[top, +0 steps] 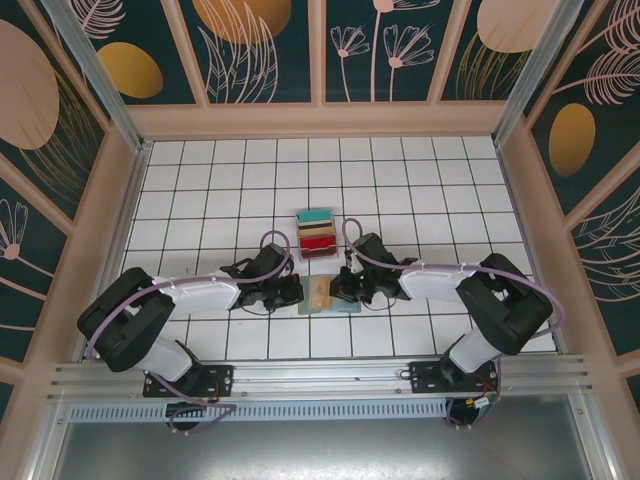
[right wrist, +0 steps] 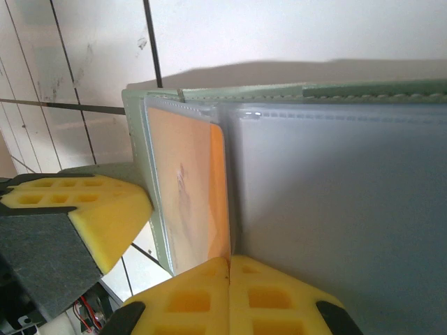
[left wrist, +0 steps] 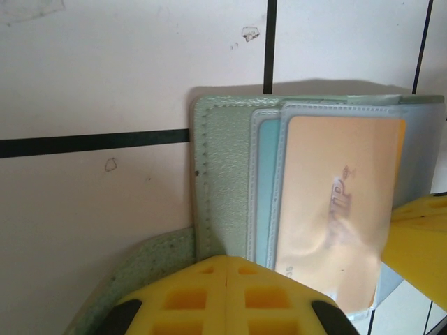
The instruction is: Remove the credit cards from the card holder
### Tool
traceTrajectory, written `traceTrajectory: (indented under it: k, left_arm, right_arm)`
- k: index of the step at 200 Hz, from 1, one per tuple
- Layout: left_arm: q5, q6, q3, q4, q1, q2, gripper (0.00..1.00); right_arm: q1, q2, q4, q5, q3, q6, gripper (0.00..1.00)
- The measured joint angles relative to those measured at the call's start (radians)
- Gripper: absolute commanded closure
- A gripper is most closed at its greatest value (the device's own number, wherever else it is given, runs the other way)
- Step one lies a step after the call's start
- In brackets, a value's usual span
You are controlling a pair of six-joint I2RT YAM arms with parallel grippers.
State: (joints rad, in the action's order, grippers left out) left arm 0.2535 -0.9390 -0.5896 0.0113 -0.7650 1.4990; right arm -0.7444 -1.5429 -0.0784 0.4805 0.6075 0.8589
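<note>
Left end effector closed at card holder edge, orange credit card sleeved inside

Card holder grey-green; credit card orange (left pincer pads yellow).

The card holder at lower centre is boxed in — left gripper on its left, right gripper on its right, the tray of stacked cards just above. Open table lies across the frame's upper half and in the strip below the card holder (toward the bottom edge).
</note>
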Motion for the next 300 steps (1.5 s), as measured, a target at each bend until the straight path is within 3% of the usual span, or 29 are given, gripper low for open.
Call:
traceTrajectory:
  k: [165,300]
  left_arm:
    - [0.003,0.022,-0.078,0.045,0.000,-0.014,1.00]
    - [-0.016,0.022,-0.105,0.072,-0.025,0.082,1.00]
  right_arm:
    - [0.018,0.010,0.026,-0.007,-0.012,-0.019,1.00]
    - [0.041,-0.012,0.053,0.012,0.003,-0.087,1.00]
